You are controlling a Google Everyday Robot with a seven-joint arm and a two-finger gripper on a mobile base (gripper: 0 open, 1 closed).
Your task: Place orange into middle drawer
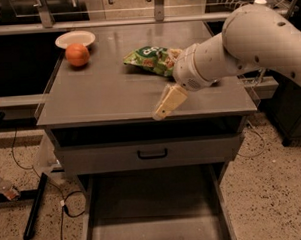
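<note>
1. Here the gripper (166,104) hangs over the front edge of the tabletop (109,96), right of centre, holding nothing; whether it is open or closed cannot be told from this angle.
2. The white arm (247,40) reaches in from the upper right, its forearm sloping down and left, the wrist bent so the gripper points down towards the front left.
3. The orange (77,54) sits at the far left of the tabletop, just in front of the white bowl (75,38), well apart from the gripper.
4. A green snack bag (149,59) lies beside the wrist.
5. The middle drawer (155,219) stands pulled open below the closed drawer front (107,156).
</note>
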